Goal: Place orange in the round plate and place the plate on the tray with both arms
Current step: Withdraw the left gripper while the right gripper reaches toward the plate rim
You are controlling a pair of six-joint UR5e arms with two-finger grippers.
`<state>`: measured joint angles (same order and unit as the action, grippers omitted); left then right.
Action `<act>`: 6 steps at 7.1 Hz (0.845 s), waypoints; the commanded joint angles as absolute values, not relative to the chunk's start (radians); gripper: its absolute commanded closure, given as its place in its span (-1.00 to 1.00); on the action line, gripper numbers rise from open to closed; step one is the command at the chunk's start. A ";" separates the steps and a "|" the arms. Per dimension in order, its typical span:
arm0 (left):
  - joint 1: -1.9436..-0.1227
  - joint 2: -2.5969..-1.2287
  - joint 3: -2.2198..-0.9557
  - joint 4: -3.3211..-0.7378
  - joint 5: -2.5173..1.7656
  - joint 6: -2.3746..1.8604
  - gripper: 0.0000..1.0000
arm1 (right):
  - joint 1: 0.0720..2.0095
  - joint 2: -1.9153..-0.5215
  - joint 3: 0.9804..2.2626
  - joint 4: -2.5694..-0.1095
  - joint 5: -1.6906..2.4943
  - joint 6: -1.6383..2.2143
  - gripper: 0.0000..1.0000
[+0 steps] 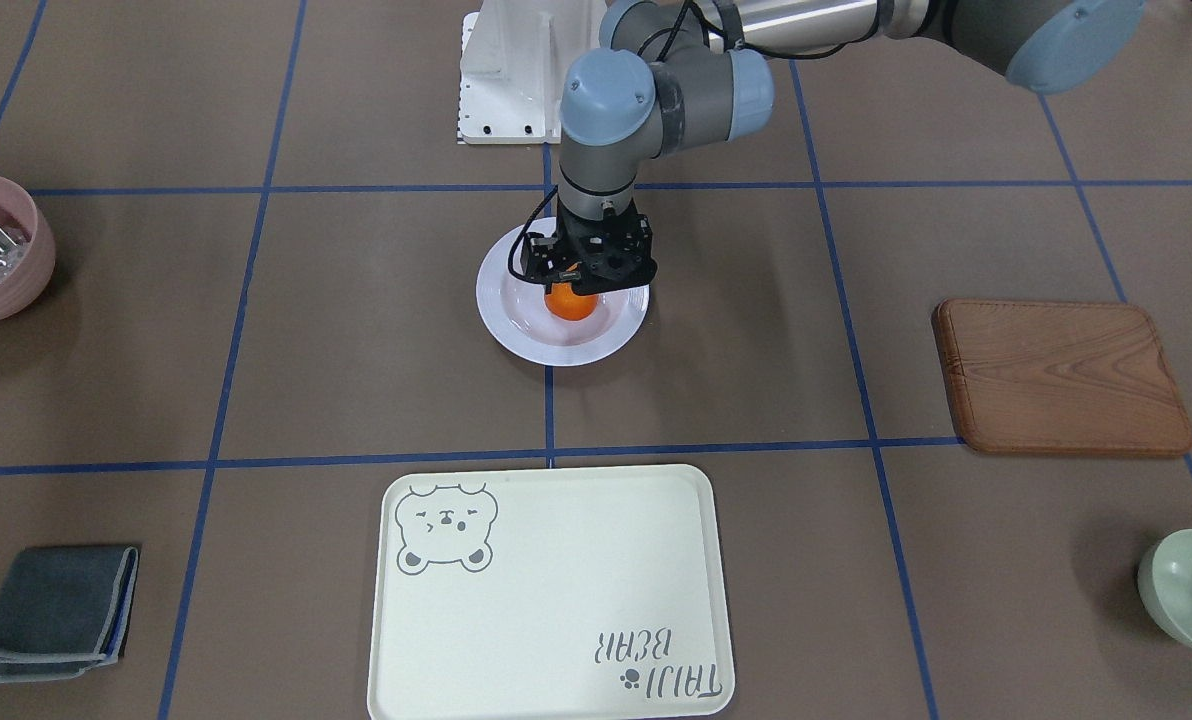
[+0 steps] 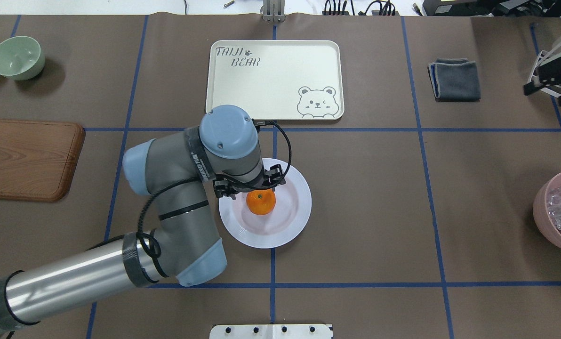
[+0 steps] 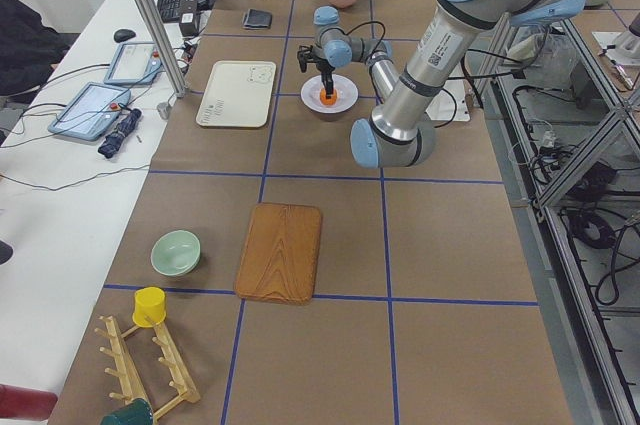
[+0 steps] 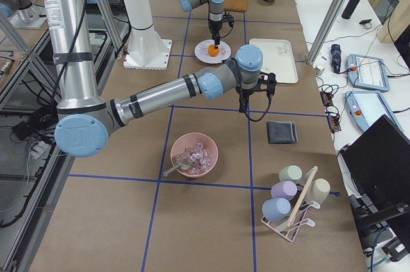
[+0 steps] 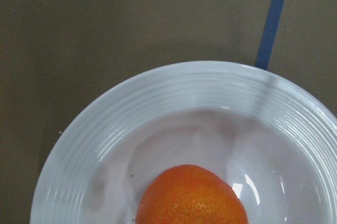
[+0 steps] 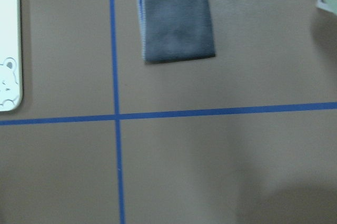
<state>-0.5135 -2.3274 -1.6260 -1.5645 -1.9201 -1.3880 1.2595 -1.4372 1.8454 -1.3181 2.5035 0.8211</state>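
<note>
Order of notes: from the robot's edge of the table (image 2: 379, 212) outward

Near left corner: the left arm comes in here and bends over the middle of the table. The left gripper (image 2: 251, 184) points straight down, just above the orange (image 2: 260, 202). Its black body is over the fruit, and the gripper is spread wide. The left wrist camera shows no fingers, with the orange at the bottom centre of its frame.

Middle of the table: the orange lies in the well of the round plate (image 2: 295, 213), roughly centred, stem dot up. The plate stands flat across a blue tape line, well apart from the tray (image 2: 280, 75).

Level with the plate: a wooden board (image 2: 24, 157) lies at the left edge. A pink bowl (image 2: 560, 207) at the right edge has clear glossy pieces inside.

Right edge, further out: the right gripper (image 2: 551, 92) hangs above the table. Its two black fingers look spread, with nothing between them. Its wrist camera looks down on the grey cloth (image 2: 454, 79).

Far edge: the tray lies flat at the middle, with the bear drawing at its near right corner. The folded grey cloth lies to its right, apart from it. A green bowl (image 2: 17, 57) stands upright in the far left corner
</note>
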 commanded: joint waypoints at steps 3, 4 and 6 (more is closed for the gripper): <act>-0.854 -2.154 -1.789 -1.479 -1.974 -1.166 -0.96 | 0.770 -1.374 1.823 -0.791 2.092 1.562 -1.00; -0.889 -2.129 -1.772 -1.527 -1.941 -1.155 -0.96 | 0.677 -1.311 1.769 -0.720 1.974 1.642 -1.00; -0.926 -2.092 -1.721 -1.637 -1.898 -1.155 -0.96 | 0.563 -1.212 1.683 -0.648 1.841 1.700 -1.00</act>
